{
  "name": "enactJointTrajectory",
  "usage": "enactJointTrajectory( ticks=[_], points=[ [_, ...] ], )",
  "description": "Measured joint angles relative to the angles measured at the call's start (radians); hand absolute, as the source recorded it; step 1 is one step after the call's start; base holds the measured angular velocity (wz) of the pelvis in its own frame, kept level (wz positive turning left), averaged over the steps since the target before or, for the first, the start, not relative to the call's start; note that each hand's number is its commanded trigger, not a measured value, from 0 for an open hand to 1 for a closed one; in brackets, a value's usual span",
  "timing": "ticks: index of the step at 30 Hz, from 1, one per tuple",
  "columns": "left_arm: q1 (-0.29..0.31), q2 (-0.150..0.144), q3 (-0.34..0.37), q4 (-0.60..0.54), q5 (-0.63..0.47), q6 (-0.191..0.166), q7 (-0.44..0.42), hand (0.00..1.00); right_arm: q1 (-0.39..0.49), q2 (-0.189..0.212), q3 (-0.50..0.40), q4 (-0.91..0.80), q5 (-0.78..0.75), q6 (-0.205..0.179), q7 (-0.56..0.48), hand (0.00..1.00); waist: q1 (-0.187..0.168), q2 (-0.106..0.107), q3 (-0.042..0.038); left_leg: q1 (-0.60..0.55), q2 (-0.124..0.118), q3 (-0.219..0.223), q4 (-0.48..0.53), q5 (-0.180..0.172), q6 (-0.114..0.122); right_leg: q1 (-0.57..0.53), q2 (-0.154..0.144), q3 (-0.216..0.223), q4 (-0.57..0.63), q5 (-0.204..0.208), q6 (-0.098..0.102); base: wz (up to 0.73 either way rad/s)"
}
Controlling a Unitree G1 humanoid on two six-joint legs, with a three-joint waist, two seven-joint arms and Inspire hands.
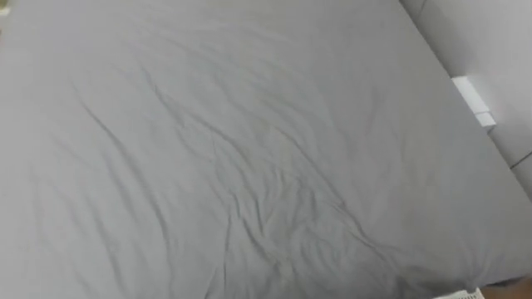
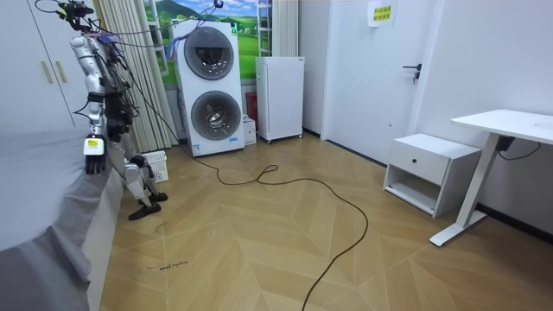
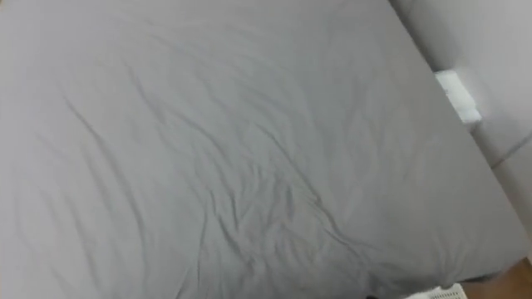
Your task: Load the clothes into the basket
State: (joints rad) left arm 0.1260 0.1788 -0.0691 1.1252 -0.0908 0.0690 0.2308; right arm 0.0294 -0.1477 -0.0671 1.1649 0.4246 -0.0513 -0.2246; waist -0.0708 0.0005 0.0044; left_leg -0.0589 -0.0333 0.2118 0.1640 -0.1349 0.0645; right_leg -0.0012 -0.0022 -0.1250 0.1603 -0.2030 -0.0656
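Room view: the left hand (image 2: 94,149) hangs low at the edge of the bed (image 2: 39,207). I cannot tell if its fingers are curled or hold anything. The white basket (image 2: 155,164) stands on the floor just behind the robot, toward its right side, so the right arm is probably nearer. I cannot distinguish any clothes on the grey sheet (image 1: 249,149).

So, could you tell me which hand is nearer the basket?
Likely the right. The basket stands on the floor on the robot's right side; the left hand hangs at the bed edge, on the other side of its body.
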Motion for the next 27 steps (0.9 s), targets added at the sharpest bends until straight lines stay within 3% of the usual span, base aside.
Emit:
enactJointTrajectory(
  ticks=[4,8,20,27],
  points=[
    [0.000,-0.014,0.027,-0.002,0.016,-0.006,0.001,0.00,0.024,0.001,0.063,0.003,-0.066,0.015,0.057,0.00,0.024,-0.017,-0.0006,0.019,-0.001,-0.008,-0.001,-0.002,-0.003,0.024,0.000,-0.007,-0.009,0.000,0.000,0.02],
    [0.002,-0.019,0.028,-0.013,0.016,-0.007,0.002,0.00,0.042,0.003,0.114,0.002,-0.111,0.032,0.078,0.00,0.037,-0.015,0.0009,0.036,-0.004,-0.025,-0.003,-0.006,-0.004,0.045,-0.001,-0.020,-0.010,-0.005,0.003,0.09],
    [0.002,-0.051,0.089,-0.019,0.086,-0.017,-0.010,0.00,0.053,0.006,0.133,0.003,-0.219,0.069,0.075,0.00,0.082,-0.009,0.0016,0.052,-0.018,-0.062,-0.003,-0.023,0.001,0.072,-0.010,-0.041,-0.011,-0.013,0.012,0.04],
    [0.002,-0.056,0.105,-0.014,0.084,-0.027,-0.027,0.00,0.054,0.006,0.134,0.005,-0.244,0.067,0.079,0.00,0.079,-0.006,0.0061,0.052,-0.021,-0.062,-0.003,-0.025,0.004,0.072,-0.013,-0.043,-0.012,-0.014,0.015,0.00]
  ],
)
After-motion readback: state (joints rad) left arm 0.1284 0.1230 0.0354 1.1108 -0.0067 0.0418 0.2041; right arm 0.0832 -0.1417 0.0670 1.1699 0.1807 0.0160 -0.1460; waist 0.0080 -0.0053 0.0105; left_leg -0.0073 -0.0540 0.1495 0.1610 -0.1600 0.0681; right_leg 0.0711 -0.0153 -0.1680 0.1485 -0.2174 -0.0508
